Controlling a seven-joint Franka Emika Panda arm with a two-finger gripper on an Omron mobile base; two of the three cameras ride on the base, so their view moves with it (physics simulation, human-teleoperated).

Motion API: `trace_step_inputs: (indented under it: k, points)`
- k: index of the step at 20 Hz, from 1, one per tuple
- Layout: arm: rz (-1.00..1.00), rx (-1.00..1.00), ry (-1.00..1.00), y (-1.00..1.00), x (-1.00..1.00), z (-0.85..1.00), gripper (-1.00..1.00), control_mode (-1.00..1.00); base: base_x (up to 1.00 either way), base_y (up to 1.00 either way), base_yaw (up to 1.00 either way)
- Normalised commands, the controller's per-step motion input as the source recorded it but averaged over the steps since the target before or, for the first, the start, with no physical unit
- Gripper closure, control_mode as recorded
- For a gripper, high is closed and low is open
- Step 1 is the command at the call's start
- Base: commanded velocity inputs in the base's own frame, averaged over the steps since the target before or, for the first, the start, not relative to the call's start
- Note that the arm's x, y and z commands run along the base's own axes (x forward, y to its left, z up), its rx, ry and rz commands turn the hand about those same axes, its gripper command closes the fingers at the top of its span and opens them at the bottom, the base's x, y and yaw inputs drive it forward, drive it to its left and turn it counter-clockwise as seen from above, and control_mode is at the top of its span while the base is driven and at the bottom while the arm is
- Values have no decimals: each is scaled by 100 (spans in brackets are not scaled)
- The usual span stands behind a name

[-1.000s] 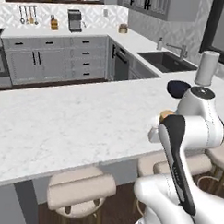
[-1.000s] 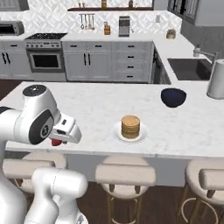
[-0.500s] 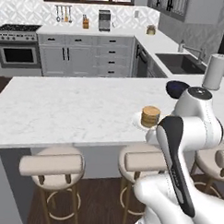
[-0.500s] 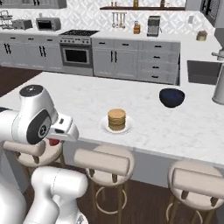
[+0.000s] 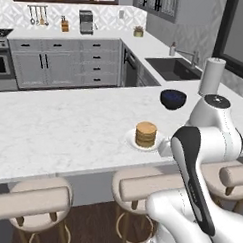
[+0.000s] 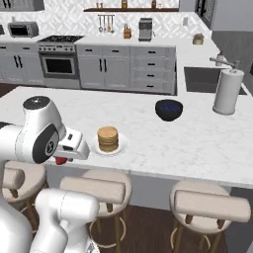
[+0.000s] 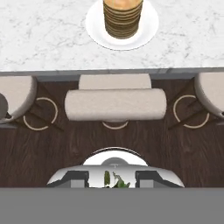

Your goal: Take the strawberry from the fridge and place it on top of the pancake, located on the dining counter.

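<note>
A stack of pancake (image 6: 107, 139) rests on a white plate (image 6: 121, 147) near the front edge of the white marble dining counter (image 6: 197, 143). My gripper (image 6: 61, 158) hangs just off that edge, left of the plate and over the stools, shut on the small red strawberry (image 6: 61, 160). In the hand view, green leaves of the strawberry (image 7: 114, 180) show between the fingertips, and the pancake (image 7: 123, 17) lies ahead at the top. From the left base view the pancake (image 5: 146, 134) sits just left of my arm. The fridge is out of view.
A dark blue bowl (image 6: 169, 109) and a paper towel roll (image 6: 227, 92) stand further back on the counter. Beige cushioned stools (image 6: 97, 188) line its near side below the hand. The sink counter (image 5: 171, 68) lies beyond.
The whole picture has shifted as the base moved along the counter; the pancake now lies nearer my hand. The gripper stays shut on the strawberry.
</note>
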Motion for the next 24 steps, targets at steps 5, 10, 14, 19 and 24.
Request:
trace_step_inputs:
  k: [5, 10, 14, 19, 24]
  points:
    - [0, 0, 0, 0, 0, 0, 100, 100, 55, 40, -33]
    - [0, 0, 0, 0, 0, 0, 100, 100, 29, 16, -9]
    - [0, 0, 0, 0, 0, 0, 100, 100, 51, 9, 0]
    - [0, 0, 0, 0, 0, 0, 100, 100, 89, 13, 0]
    - [0, -1, 0, 1, 18, 0, 100, -100, 61, 8, 0]
